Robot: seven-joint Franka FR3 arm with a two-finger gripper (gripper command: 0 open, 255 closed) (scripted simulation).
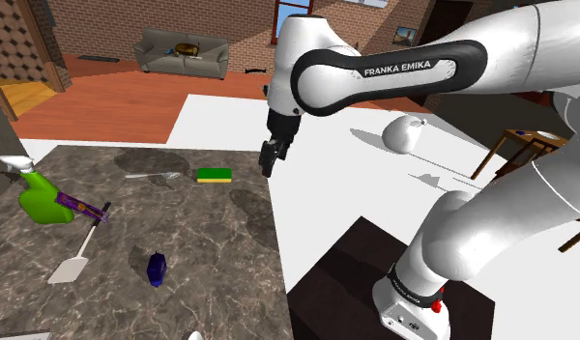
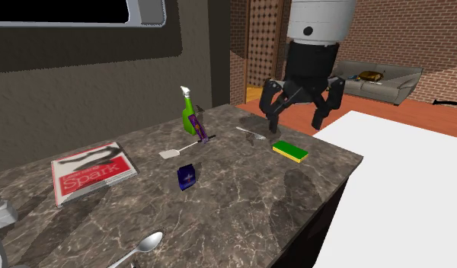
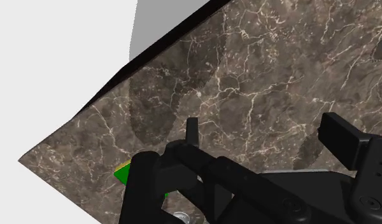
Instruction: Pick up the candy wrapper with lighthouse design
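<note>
The candy wrapper (image 1: 156, 268) is a small dark blue packet standing on the brown marble counter (image 1: 211, 241), near its front in the shoulder view; in the second exterior view the wrapper (image 2: 187, 177) stands mid-counter. My black gripper (image 1: 272, 159) hangs open well above the counter's edge, beside a green and yellow sponge (image 1: 215, 175). From across the counter the gripper (image 2: 295, 114) shows its fingers spread wide, nothing between them, above the sponge (image 2: 290, 151). In the wrist view the gripper (image 3: 266, 137) looks down on bare marble, with a corner of the sponge (image 3: 124, 173) behind one finger.
A green spray bottle (image 1: 37, 193), a purple bar (image 1: 82, 205) and a white spatula (image 1: 73, 259) lie towards the shoulder view's left. A silver utensil (image 1: 153, 175) lies left of the sponge. A red magazine (image 2: 92, 171) and a spoon (image 2: 139, 247) sit further along the counter.
</note>
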